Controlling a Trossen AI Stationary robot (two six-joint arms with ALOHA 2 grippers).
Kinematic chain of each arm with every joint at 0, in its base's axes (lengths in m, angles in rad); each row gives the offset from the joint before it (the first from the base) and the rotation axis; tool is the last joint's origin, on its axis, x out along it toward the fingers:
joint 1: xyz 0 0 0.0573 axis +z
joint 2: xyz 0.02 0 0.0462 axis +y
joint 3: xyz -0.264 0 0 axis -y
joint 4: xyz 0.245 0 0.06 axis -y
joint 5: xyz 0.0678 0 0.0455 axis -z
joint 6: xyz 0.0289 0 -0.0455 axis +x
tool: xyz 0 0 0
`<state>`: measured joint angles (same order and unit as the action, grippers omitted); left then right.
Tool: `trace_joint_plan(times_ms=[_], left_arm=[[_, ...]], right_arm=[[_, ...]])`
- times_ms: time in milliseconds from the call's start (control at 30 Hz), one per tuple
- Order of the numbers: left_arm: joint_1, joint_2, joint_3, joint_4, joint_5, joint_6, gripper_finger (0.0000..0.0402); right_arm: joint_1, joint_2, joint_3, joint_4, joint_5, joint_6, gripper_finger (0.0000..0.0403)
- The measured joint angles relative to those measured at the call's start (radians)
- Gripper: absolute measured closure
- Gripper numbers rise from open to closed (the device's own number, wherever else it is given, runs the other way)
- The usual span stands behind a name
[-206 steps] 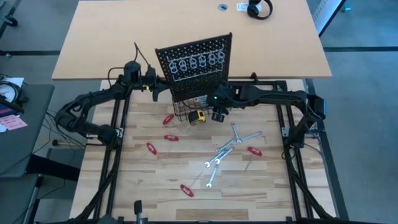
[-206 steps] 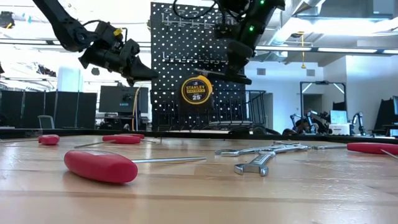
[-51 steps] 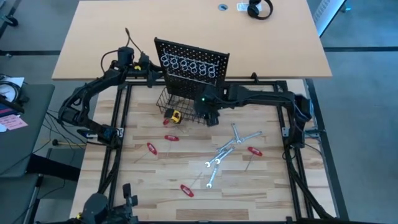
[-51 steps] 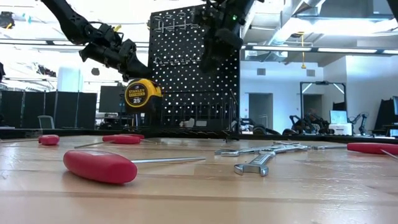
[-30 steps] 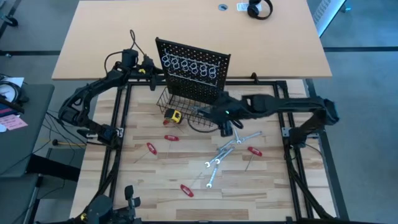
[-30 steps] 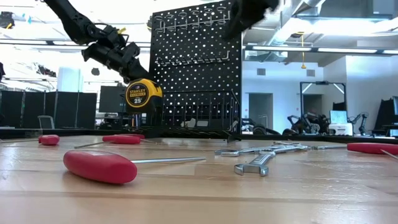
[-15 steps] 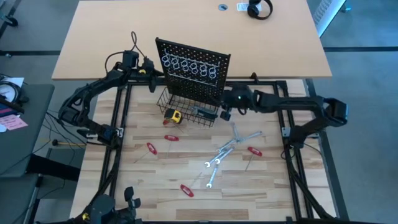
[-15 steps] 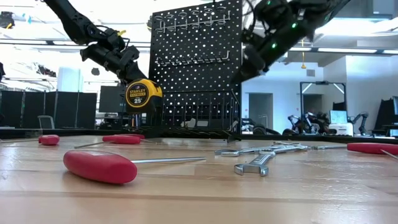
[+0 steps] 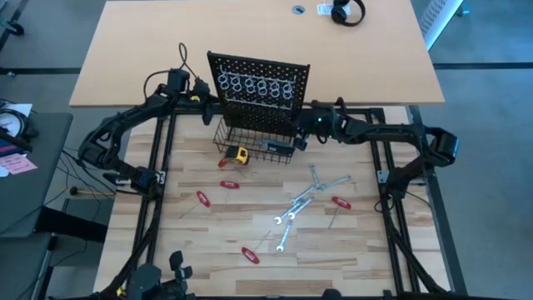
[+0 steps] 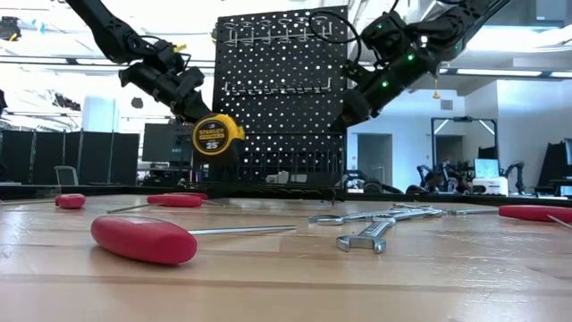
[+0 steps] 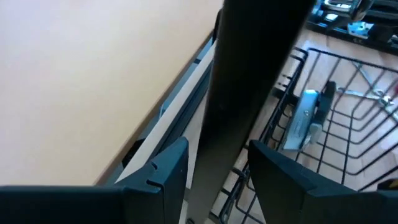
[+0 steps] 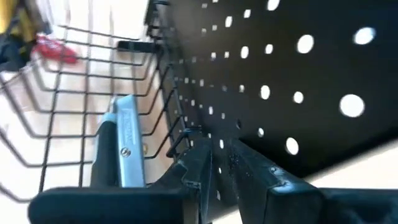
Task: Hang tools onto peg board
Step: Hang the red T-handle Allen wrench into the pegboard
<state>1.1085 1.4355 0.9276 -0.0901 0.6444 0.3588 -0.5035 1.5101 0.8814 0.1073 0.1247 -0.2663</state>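
The black peg board (image 9: 258,87) stands upright at the table's far edge, with ring hooks (image 9: 258,86) along its top and a wire basket (image 9: 250,143) at its base. My left gripper (image 9: 205,107) is part open around the board's left edge and my right gripper (image 9: 301,132) is nearly closed in front of the board by its right edge. Red-handled tools (image 9: 202,198) and silver wrenches (image 9: 304,200) lie flat on the wooden table. A red-handled tool (image 10: 143,238) lies close in the low view. My left gripper has the peg board's left edge (image 11: 239,124) loosely between its two part-open fingers (image 11: 165,171), coming level from the table's left. The board stands upright. My right gripper is in front of the board near its right edge (image 12: 214,134), low down, near the basket, with nothing between its nearly closed fingers (image 12: 196,165), coming from the right.
A yellow tape measure (image 9: 240,153) hangs at the basket's near left corner, clear of the table (image 10: 217,134). A silver and black tool (image 12: 121,146) lies inside the basket. Behind the board is a tan desk (image 9: 166,50) with headphones (image 9: 347,12).
My right gripper has moved a little toward the far edge and is still near the peg board's right edge. My left gripper has stayed on the left edge. The tape measure has shifted slightly.
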Motion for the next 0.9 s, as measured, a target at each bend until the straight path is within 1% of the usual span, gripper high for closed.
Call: trace_joint_plan(times_ms=[200, 333, 533, 667, 800, 900], left_arm=[[-0.028, 0.005, 0.0, 0.035, -0.046, -0.005, 0.0244], [-0.036, 0.005, 0.0, 0.048, -0.058, -0.005, 0.0244], [-0.04, 0.005, 0.0, 0.048, -0.071, -0.007, 0.0244], [-0.038, 0.005, 0.0, 0.048, -0.073, -0.018, 0.0244], [-0.036, 0.005, 0.0, 0.041, -0.072, -0.03, 0.0244], [-0.034, 0.002, 0.0, 0.011, -0.076, -0.029, 0.0244]], right_arm=[[-0.052, 0.0, 0.0, 0.004, 0.007, -0.028, 0.0334], [-0.076, 0.0, 0.0, 0.017, 0.008, -0.05, 0.0334], [-0.077, -0.005, 0.0, 0.019, 0.009, -0.069, 0.0334], [-0.05, -0.042, 0.0, 0.018, 0.019, -0.123, 0.0334], [-0.041, -0.099, 0.0, 0.002, 0.058, -0.134, 0.0334], [-0.044, -0.14, -0.001, -0.031, 0.064, -0.135, 0.0334]])
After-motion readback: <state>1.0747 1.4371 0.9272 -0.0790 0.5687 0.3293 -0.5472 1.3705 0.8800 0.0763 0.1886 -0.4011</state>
